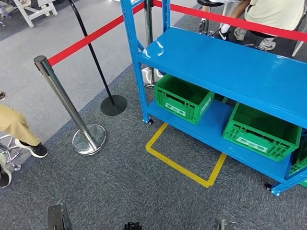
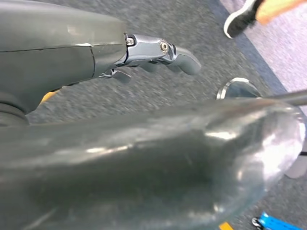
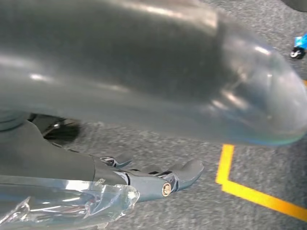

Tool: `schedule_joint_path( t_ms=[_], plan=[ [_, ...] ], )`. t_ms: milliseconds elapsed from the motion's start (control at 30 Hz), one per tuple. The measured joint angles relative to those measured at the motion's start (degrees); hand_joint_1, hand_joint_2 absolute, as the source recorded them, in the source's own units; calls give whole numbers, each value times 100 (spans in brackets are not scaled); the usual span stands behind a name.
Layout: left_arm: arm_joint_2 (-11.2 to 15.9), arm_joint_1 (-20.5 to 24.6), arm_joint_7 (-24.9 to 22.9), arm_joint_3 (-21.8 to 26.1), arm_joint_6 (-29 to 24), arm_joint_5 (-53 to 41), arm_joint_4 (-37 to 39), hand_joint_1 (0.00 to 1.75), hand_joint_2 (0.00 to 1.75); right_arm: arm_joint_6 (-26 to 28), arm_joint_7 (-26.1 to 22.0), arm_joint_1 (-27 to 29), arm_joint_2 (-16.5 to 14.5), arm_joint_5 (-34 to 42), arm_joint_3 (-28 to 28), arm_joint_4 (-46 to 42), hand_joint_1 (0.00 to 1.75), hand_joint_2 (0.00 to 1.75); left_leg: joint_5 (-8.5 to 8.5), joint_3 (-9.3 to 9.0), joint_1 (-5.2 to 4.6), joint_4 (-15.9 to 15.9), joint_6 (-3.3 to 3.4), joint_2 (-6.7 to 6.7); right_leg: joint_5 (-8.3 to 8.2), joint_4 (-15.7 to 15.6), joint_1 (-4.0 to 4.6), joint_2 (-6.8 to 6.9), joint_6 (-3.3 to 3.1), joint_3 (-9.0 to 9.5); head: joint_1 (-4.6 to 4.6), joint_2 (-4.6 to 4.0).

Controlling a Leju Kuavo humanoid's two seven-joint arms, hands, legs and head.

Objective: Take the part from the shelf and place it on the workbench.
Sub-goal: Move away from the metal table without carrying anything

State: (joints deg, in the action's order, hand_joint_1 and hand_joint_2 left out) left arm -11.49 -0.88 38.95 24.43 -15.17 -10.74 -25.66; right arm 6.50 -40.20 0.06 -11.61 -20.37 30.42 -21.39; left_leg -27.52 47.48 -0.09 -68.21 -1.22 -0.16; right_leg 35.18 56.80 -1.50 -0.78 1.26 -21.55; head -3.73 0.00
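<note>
A blue metal shelf (image 1: pixel 231 62) stands ahead of me to the right, its top board bare. On its lower board sit a green crate (image 1: pixel 183 98) and a second green crate (image 1: pixel 260 129); what I see of their insides looks bare. My left hand (image 2: pixel 108 52) hangs over the grey carpet with its fingers (image 2: pixel 173 55) stretched out and holding nothing. My right hand (image 3: pixel 137 179) hangs the same way over the carpet, its fingers (image 3: pixel 181 175) straight and nothing between them. Crinkled clear plastic (image 3: pixel 72 201) lies along its base.
A yellow floor outline (image 1: pixel 181 165) marks a box in front of the shelf. A chrome stanchion (image 1: pixel 65 103) with a red belt (image 1: pixel 90 38) and a black stand (image 1: pixel 113 104) are on the left. A seated person's leg (image 1: pixel 18 129) is at far left, more people (image 1: pixel 267 14) behind the shelf.
</note>
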Motion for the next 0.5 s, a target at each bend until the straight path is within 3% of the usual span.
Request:
schedule_joint_path(
  t_ms=[67,100,133,200,233,267,300,333,367,433,467,500],
  plan=[
    [19,-30,0,-3,-2,7,-1,0,0,1,1,2,-7,12,-28,4,0,0,927,-146,-138,849,171,5,127,-254,21,-5,19,341,-25,-1],
    [25,-41,0,-5,-8,14,-4,0,0,1,1,-2,-10,19,-46,2,0,0,1314,-236,-179,1195,227,-1,188,-428,48,-5,29,517,-40,-1],
    [26,-43,1,-11,-13,21,-9,0,0,1,0,-7,-11,26,-61,-4,0,0,1514,-330,-188,1437,236,-19,180,-546,81,-13,39,683,-55,0],
    [11,-22,2,-33,-24,30,-22,0,0,3,-2,-34,-2,38,-81,-26,0,0,1397,-551,-160,1570,180,-58,-9,-460,135,-14,67,821,-56,2],
    [4,-9,2,-44,-26,30,-28,0,0,3,-3,-56,5,43,-85,-33,0,0,1304,-677,-151,1585,166,-76,-163,-130,147,-7,76,717,-38,2],
    [1,-1,2,-53,-27,31,-33,0,0,4,-2,-78,11,47,-87,-36,0,0,1201,-810,-160,1584,181,-83,-230,309,156,8,77,467,-17,2],
    [0,1,2,-57,-29,32,-36,0,0,3,0,-89,14,48,-92,-35,0,0,1082,-945,-167,1584,215,-94,-178,774,171,24,67,143,3,3],
    [-2,-2,2,-59,-30,33,-37,0,0,2,1,-85,16,49,-97,-34,0,0,949,-1081,-188,1584,248,-98,0,1159,196,35,45,-215,20,2],
    [-2,-10,2,-60,-31,34,-37,0,0,1,3,-66,16,50,-102,-34,0,0,834,-1226,-205,1582,281,-101,284,1398,224,35,24,-553,31,2],
    [-2,-26,2,-60,-34,34,-37,0,0,0,4,-27,16,54,-108,-33,0,0,593,-1565,-239,1578,324,-125,828,1447,271,30,-19,-1087,49,1],
    [-2,-30,2,-60,-36,37,-37,0,0,0,5,-18,16,59,-109,-33,0,0,463,-1757,-256,1577,337,-139,879,1302,286,25,-41,-1295,54,1],
    [-1,-31,2,-60,-36,39,-37,0,0,-2,5,-13,17,65,-110,-33,0,0,308,-1956,-274,1577,348,-153,633,1066,298,18,-67,-1474,59,1]
  ],
)
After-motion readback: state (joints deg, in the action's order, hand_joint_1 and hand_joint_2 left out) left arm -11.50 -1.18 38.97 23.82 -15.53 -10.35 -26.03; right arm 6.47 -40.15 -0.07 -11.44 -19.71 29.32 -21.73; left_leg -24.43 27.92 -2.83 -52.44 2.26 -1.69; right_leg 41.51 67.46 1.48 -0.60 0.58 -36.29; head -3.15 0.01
